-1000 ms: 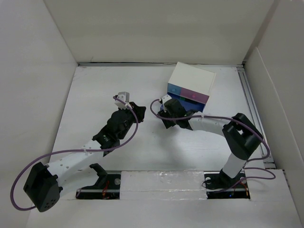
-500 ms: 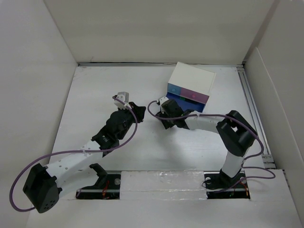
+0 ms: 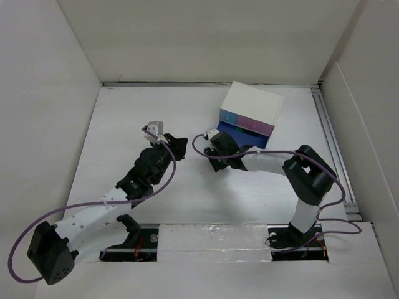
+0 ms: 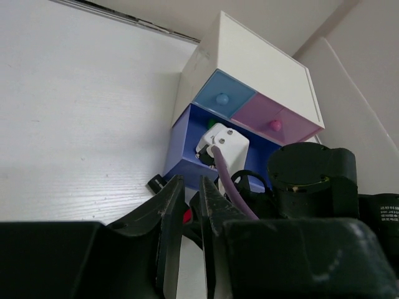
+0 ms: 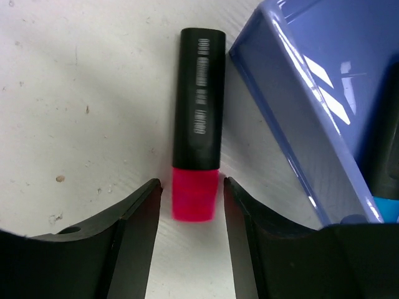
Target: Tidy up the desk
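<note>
Straddling the pink-tipped black cylindrical marker [image 5: 199,124] with the released right end effector [image 5: 191,187].
Lying near the middle of the matte white tabletop [image 5: 75,93], just beside the open blue plastic drawer [image 5: 299,112], long axis running diagonally from back left to front right; left arm [image 3: 146,171] farther.

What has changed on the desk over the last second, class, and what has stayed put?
The right gripper slid slightly left beside the open blue drawer and now stands open astride the pink-capped black marker, gripping nothing. The left gripper drew back a little to the left. The drawer box and the desk stayed put.
</note>
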Available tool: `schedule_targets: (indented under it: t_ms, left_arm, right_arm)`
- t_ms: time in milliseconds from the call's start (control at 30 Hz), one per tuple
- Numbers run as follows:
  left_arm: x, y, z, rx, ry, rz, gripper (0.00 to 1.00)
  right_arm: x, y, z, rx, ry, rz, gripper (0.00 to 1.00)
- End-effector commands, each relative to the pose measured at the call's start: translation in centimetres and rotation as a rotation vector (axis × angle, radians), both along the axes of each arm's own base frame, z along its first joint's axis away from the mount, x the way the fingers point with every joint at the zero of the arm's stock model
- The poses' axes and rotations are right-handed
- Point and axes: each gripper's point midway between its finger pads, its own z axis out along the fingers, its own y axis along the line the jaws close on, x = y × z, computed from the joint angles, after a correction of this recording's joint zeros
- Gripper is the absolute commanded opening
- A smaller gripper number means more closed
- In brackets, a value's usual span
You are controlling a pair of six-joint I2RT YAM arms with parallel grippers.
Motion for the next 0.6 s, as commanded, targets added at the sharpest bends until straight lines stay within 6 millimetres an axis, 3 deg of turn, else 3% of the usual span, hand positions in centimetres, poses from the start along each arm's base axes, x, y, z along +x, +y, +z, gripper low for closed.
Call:
schedule_targets:
  t_ms: [0,133,200,233,300,333,433,467,567]
  left_arm:
    - [-0.2,0.8,1.2,-0.036,-0.039,0.028,0.12]
    - [-0.4,1.0,1.5,-0.039,-0.045,0.031,0.12]
    - [-0.4,1.0,1.5,-0.041,-0.044,0.03,0.12]
    - [-0.3,1.0,1.5,-0.039,-0.045,0.033,0.11]
    - [-0.3,1.0,1.5,-0.041,-0.046,0.031,0.11]
    - [-0.3,1.0,1.4,-0.04,-0.043,0.032,0.11]
    - [-0.4,1.0,1.4,-0.041,-0.043,0.03,0.11]
    - [-0.4,0.9,1.4,-0.043,-0.043,0.027,0.11]
    - [-0.3,0.5,1.2,-0.039,-0.037,0.013,0.11]
  right_arm:
    - [0.7,1.5,1.4,0.054,-0.032,0.009,0.51]
    - [0.8,1.6,0.7,0.036,-0.013,0.011,0.5]
    - [0.8,1.6,0.8,0.033,-0.013,0.009,0.37]
    - [0.8,1.6,1.0,0.039,-0.018,0.008,0.24]
    - [0.7,1.3,1.3,0.043,-0.025,-0.003,0.09]
    - [0.4,1.5,3.2,0.078,-0.058,0.0,0.01]
    - [0.0,1.4,5.2,0.107,-0.093,-0.002,0.0]
    - [-0.1,1.2,7.9,0.149,-0.139,-0.003,0.0]
    - [0.1,-0.5,12.8,0.19,-0.238,-0.036,0.02]
